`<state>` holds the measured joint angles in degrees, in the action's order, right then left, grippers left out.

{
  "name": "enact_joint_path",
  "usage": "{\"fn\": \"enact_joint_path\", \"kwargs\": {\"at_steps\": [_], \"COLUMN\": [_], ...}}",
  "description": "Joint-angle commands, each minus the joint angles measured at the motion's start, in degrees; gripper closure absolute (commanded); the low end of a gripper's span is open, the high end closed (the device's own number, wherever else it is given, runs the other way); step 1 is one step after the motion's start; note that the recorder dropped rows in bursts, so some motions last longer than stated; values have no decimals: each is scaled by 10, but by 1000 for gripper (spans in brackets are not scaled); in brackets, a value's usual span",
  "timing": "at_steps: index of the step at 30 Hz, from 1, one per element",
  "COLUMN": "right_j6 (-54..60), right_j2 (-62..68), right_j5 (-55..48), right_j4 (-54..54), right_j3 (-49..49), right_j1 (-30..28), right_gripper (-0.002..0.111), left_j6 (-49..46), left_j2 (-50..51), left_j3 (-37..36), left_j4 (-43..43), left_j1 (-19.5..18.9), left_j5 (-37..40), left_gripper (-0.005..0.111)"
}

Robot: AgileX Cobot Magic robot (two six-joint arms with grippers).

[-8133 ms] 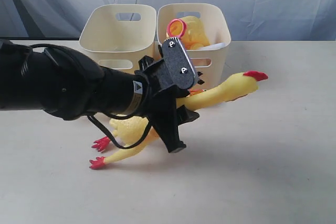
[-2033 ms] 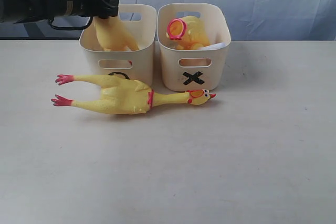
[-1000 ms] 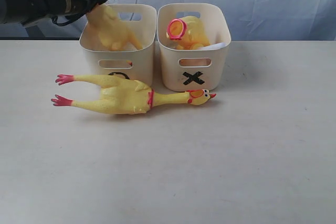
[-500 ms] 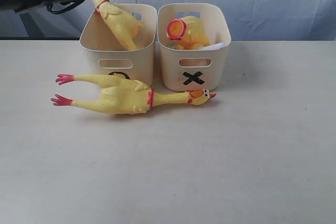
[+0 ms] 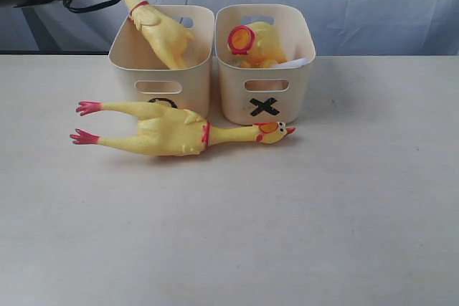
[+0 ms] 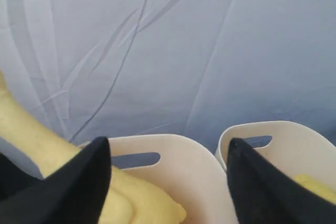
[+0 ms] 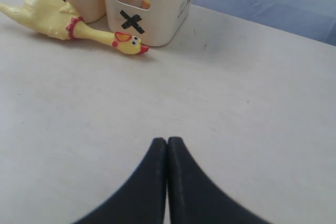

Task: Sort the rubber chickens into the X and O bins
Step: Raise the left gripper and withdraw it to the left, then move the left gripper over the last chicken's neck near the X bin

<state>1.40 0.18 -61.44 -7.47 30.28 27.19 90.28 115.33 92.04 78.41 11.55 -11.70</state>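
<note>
Yellow rubber chicken (image 5: 163,34) leaning neck-up in O bin (image 5: 125,77), beside left pincer (image 6: 168,150), jaws apart. Second chicken (image 5: 168,134) flat on bench (image 5: 323,213), before O bin and X bin (image 5: 237,98), toward rear edge. Right pincer (image 7: 167,145) closed, empty.

Black X (image 5: 265,107) on the right bin (image 5: 233,94); mark (image 5: 163,102) on the left bin (image 5: 122,77) mostly hidden.

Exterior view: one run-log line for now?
left gripper: open, up by O bin | right gripper: shut, empty | first chicken: leaning in O bin | second chicken: lying on table | X bin: third chicken inside
</note>
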Motion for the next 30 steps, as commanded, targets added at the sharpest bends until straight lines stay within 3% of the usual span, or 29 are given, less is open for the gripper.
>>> {"fn": "enact_joint_path", "kwargs": {"at_steps": [1, 3, 7, 19, 30], "right_j6": [0, 0, 0, 0, 0], "right_j2": [-2, -2, -2, -2, -2], "right_j5": [2, 2, 2, 2, 2], "right_j4": [0, 0, 0, 0, 0], "right_j3": [-2, -2, -2, -2, -2], "right_j1": [3, 3, 3, 3, 3], "right_gripper": [108, 108, 108, 108, 108], "left_j6": [56, 107, 117, 157, 115], "left_j2": [-38, -50, -70, -113, -195], "left_j3": [-11, -14, -28, -129, -230], "left_j4": [144, 215, 215, 215, 215], "left_j1": [6, 2, -27, -142, -213], "left_j5": [-37, -68, -172, -372, -416], "left_gripper": [66, 78, 106, 107, 107]}}
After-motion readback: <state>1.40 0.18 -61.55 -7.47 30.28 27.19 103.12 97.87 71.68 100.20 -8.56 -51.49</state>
